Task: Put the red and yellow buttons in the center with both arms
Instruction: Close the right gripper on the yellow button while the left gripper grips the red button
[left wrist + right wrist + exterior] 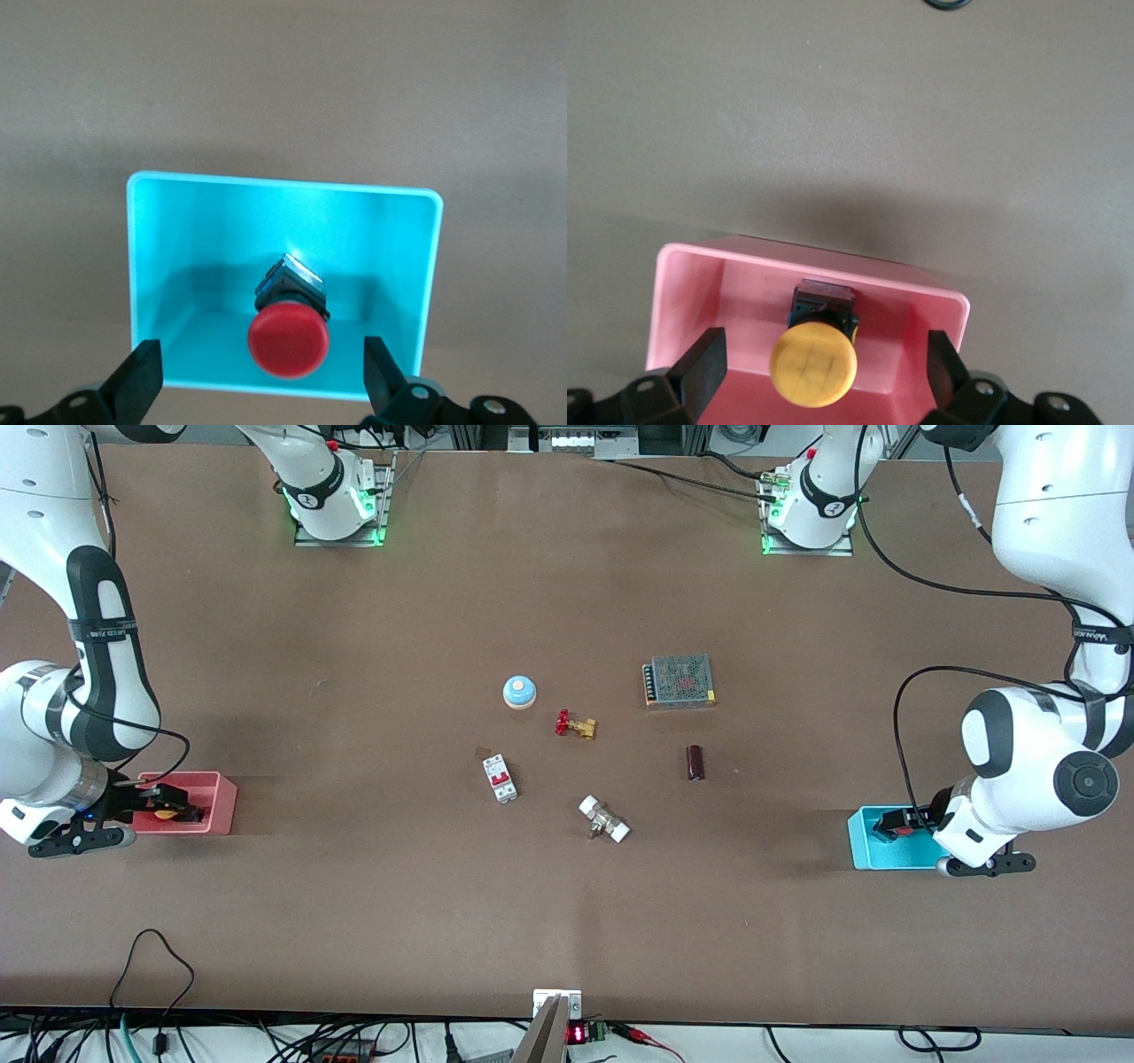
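The red button (288, 341) lies in the cyan tray (283, 188) at the left arm's end of the table. My left gripper (262, 379) is open over the tray, with a finger on each side of the red cap and not touching it; in the front view the left gripper (897, 825) covers part of the tray (864, 843). The yellow button (813, 363) lies in the pink tray (735, 258) at the right arm's end. My right gripper (824, 370) is open around it, also without touching; it shows in the front view (168, 808) over the pink tray (217, 804).
In the table's middle (425, 717) lie a light-blue dome (519, 692), a brass valve (576, 725), a white and red breaker (500, 778), a white-ended fitting (604, 819), a dark cylinder (695, 763) and a grey power supply (679, 681).
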{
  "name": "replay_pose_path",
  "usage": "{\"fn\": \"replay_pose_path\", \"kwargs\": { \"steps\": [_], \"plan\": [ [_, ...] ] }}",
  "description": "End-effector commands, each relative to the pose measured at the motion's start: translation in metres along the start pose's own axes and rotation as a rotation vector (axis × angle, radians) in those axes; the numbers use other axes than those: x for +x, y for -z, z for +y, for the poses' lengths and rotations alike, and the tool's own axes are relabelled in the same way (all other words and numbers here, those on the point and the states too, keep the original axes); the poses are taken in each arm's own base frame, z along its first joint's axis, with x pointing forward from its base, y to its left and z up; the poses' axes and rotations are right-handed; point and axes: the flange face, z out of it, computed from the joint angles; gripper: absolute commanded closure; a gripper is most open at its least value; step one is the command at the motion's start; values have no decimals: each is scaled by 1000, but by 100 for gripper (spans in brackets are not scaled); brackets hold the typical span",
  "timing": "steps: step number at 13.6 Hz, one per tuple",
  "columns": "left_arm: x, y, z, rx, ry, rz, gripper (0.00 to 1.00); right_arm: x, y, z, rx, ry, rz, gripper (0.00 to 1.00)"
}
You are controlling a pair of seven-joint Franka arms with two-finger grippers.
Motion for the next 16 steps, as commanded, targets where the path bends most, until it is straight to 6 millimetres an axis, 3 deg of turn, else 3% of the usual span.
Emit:
{"fn": "replay_pose_path", "kwargs": {
  "steps": [1, 4, 11, 14, 16],
  "plan": [
    [5, -4, 2, -3, -13, 14, 0, 3, -5, 2, 20, 24, 12, 0],
    [5, -7, 4, -5, -15, 9, 7, 5, -8, -3, 24, 67, 9, 0],
    [4, -8, 9, -11, -17, 8, 58, 3, -18, -5, 29, 106, -4, 0],
    [6, -4, 11, -13, -17, 14, 74, 1, -24, -5, 36, 100, -16, 0],
    [8, 4, 10, -11, -18, 25, 78, -1, -30, -6, 41, 97, -26, 0]
  ]
}}
